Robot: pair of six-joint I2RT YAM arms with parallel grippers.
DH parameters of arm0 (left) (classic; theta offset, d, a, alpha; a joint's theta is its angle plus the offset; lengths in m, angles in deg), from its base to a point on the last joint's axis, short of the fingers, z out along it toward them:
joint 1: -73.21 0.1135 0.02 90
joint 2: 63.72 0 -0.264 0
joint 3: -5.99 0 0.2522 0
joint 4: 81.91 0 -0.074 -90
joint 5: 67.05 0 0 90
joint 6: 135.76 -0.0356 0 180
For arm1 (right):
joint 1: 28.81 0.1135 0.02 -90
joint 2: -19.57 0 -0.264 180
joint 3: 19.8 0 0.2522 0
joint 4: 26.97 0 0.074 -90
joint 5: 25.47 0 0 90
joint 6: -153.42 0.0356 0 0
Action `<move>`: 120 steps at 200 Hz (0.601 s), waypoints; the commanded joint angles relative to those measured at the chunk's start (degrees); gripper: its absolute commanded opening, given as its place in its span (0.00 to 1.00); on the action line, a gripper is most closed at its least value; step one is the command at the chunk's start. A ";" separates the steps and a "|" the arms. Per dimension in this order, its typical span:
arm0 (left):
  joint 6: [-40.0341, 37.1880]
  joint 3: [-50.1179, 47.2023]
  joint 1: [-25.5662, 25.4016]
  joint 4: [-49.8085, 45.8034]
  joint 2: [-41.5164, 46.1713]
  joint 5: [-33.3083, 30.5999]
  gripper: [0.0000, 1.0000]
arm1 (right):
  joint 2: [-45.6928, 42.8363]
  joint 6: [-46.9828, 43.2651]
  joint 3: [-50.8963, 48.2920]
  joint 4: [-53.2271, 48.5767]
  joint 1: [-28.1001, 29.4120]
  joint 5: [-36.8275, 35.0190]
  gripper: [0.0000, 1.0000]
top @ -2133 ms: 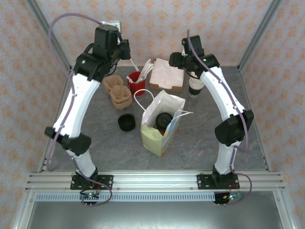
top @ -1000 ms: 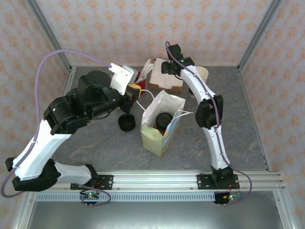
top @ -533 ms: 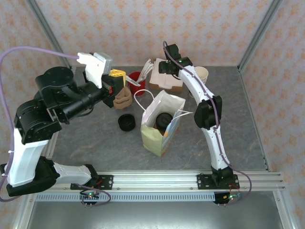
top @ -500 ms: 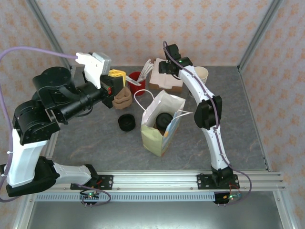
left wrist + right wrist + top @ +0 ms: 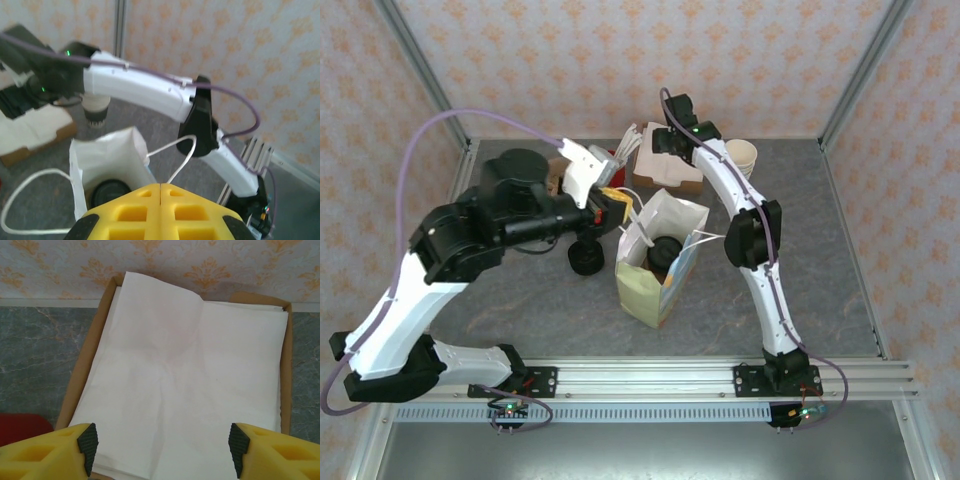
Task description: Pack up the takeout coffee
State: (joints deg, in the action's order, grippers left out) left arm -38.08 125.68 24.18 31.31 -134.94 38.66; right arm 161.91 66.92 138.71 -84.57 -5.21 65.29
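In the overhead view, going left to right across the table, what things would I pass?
Black lid pile → paper bag with the lidded coffee inside → cup stack.

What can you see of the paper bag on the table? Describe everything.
The paper bag stands upright and open near the middle of the grey table, resting on its base. It looks like thin paper, white inside and pale yellow-green on the near face, with two thin white cord handles. A cup with a black lid sits inside.
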 commanded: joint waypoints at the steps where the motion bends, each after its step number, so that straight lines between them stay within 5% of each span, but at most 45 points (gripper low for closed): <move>1: 1.86 -3.73 -0.27 3.13 1.00 0.77 0.05 | 2.61 -0.34 2.18 0.87 0.01 -2.42 0.73; 24: 2.65 -7.48 -0.34 4.23 0.83 0.32 0.08 | 3.96 -0.34 2.47 1.36 0.07 -3.39 0.76; 53: 2.89 -8.61 -0.30 3.29 0.73 -1.29 0.45 | 5.79 -0.32 3.14 1.56 0.19 -4.81 0.80; 85: 2.94 -9.59 -0.30 3.81 2.53 -3.84 0.65 | 7.05 -0.47 3.08 2.39 0.27 -7.05 0.88; 120: 2.69 -9.87 -0.32 3.80 4.11 -5.79 0.73 | 8.85 -0.20 3.92 2.88 0.25 -8.14 0.97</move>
State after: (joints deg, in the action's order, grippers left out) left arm -35.21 115.99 24.18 33.19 -132.97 35.80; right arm 168.47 66.66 139.76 -82.93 -5.21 60.26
